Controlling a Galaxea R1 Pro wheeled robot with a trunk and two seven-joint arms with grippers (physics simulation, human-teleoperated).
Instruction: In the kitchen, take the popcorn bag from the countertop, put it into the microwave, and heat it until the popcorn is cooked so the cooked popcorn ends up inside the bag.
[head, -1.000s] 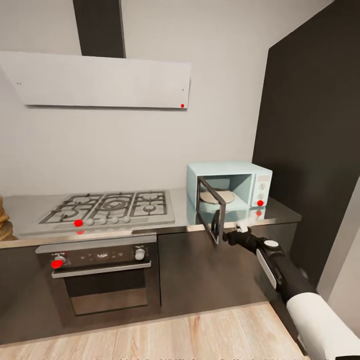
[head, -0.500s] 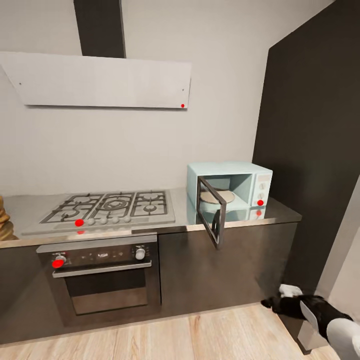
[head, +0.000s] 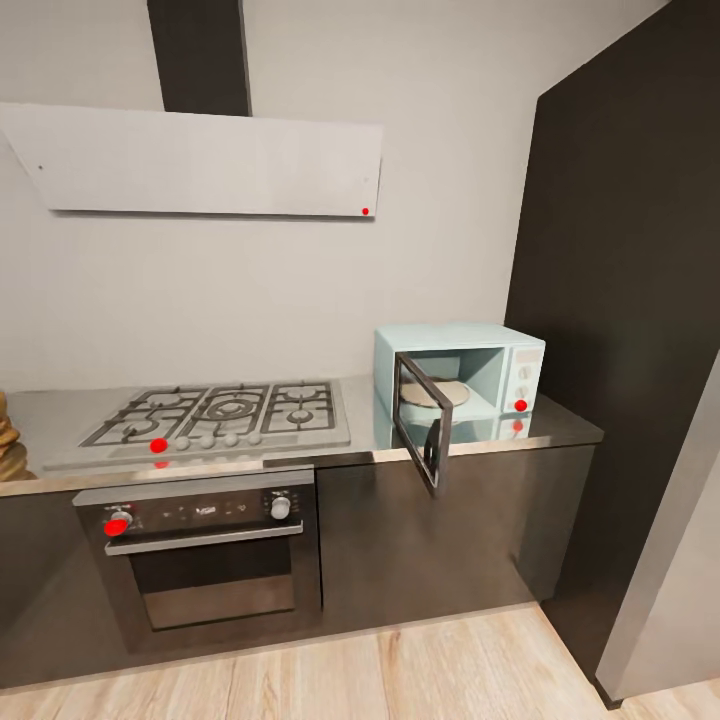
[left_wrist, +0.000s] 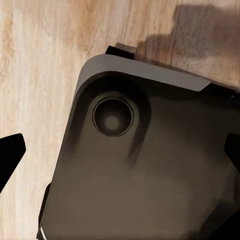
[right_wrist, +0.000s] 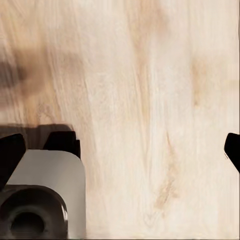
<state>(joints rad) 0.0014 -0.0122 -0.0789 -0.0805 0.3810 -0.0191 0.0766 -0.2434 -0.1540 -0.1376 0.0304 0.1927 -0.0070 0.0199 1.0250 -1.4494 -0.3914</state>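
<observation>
The microwave (head: 460, 375) stood on the worktop (head: 560, 428) with its dark glass door (head: 420, 425) swung wide open and only the round plate (head: 436, 393) inside. By this I judged that the opening step was done and the fetching of the popcorn bag was in hand. I could not see the bag; something tan and stacked (head: 8, 440) showed at the far end of the worktop, cut by the picture's edge, and I could not tell what it was.

Both pincers hung low and pointed down. The left pincer (left_wrist: 122, 150) was spread wide and empty, with the robot's dark base (left_wrist: 150, 165) just under it. The right pincer (right_wrist: 122, 147) was also wide apart and empty, over the pale wood floor (right_wrist: 150, 100).

The next move probably called for finding the bag along the worktop.

The grey worktop was glossy, with a steel gas hob (head: 225, 412), a black oven (head: 200, 545) below, and a white hood (head: 200, 160) above.
</observation>
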